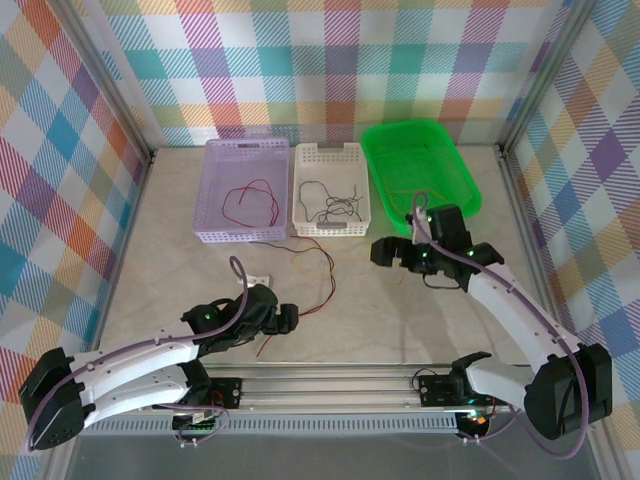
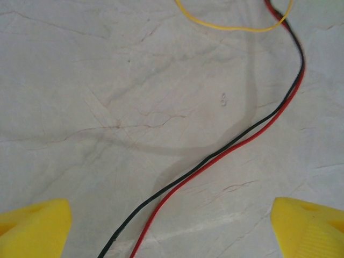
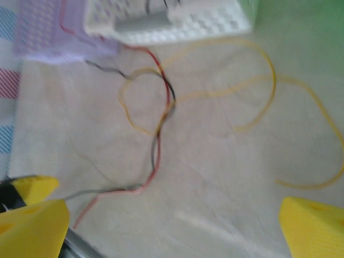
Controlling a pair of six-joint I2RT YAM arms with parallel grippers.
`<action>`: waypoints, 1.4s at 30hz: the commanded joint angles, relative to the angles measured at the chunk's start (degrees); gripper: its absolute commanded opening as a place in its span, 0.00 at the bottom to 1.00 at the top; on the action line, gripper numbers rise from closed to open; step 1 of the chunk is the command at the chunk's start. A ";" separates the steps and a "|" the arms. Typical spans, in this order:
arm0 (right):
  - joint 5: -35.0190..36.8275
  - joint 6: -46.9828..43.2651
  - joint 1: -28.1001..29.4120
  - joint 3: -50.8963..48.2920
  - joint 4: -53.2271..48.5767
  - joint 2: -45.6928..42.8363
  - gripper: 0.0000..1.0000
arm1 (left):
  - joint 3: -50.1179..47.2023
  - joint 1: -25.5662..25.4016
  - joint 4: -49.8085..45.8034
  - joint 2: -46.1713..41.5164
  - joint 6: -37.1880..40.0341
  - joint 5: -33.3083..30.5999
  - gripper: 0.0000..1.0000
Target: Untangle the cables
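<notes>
Cables (image 1: 333,280): red, black, yellow knotted on bench (image 1: 420,320) before white basket (image 1: 332,229) | left jaws apart over red-black pair (image 2: 239,141); right jaws apart, empty | risk: I pinch both strands, pulling tightens yellow loop (image 2: 236,28)

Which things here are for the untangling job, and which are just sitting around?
For the job: red cable, black cable and yellow cable, lying crossed on the table.
Also for the job: lilac basket, white basket, green tray.
</notes>
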 commanded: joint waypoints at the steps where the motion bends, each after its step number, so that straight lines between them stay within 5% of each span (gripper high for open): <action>1: 1.82 -1.10 2.34 -4.03 2.27 -0.39 1.00 | 2.06 -1.37 -2.59 1.67 -1.43 -4.24 0.95; 20: 21.89 -6.42 4.80 3.48 9.56 18.01 0.97 | 2.59 -2.69 -4.58 2.13 -4.25 -8.94 0.94; 42: 25.87 -9.93 6.03 13.30 12.87 37.91 0.83 | 3.09 -2.78 -5.76 2.33 -3.49 -10.18 0.94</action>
